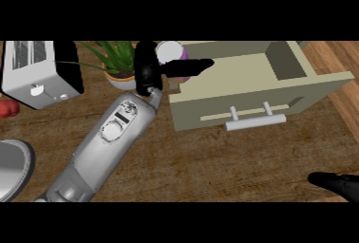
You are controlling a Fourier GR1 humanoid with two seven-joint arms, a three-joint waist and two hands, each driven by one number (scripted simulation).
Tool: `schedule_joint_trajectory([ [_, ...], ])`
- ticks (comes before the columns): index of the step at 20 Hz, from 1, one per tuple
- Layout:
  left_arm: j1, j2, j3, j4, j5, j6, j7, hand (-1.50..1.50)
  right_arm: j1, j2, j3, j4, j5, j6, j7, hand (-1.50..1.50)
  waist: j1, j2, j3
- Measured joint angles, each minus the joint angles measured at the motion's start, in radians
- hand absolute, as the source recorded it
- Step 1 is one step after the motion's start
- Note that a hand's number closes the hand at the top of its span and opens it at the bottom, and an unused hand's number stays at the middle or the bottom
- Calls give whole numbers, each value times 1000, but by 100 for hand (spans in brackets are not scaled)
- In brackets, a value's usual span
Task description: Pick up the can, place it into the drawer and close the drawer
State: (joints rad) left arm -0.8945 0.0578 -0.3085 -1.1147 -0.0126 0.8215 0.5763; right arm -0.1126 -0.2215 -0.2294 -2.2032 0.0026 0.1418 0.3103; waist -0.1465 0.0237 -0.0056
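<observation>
Right hand (335,184) is seen only partly at the lower right edge, low over the wooden counter (231,161); only a dark lump of it shows, so whether its fingers are apart or curled cannot be told. At the lower left edge a grey round plate (13,168) is cut off by the frame. The left forearm (105,147) is laid diagonally from the bottom left up toward the centre top. Further back, the beige drawer (238,102) is seen pulled open, with its white bar handle (256,119) facing the near side and its cavity exposed; a divider wall is visible toward its far right corner. At the drawer's far left corner the left hand (151,71) is clamped on the can (170,51): the fingers are wrapped round the near side and the thumb is extended right over the drawer's edge. The can, purple with a pale top, is held above the drawer's left rim, not yet lowered into the cavity; most of its body is hidden by the hand. Just left of the hand a potted plant (116,59) is placed, touching or nearly touching the wrist area. At far left a white toaster (38,69) is set, with a red object (7,109) just beside its near corner, cut by the frame.
</observation>
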Motion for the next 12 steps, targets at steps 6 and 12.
schedule_joint_trajectory([
  [6, -273, -43, 33, 108, 50, -49, -62, -150, -47, -70, 49, 47, 161, 17, -66, -150, 27, 12, 5],
  [12, -427, -54, 79, 241, 132, -71, -153, -150, -108, -102, 154, 145, 388, -17, -122, -150, 65, 13, 6],
])
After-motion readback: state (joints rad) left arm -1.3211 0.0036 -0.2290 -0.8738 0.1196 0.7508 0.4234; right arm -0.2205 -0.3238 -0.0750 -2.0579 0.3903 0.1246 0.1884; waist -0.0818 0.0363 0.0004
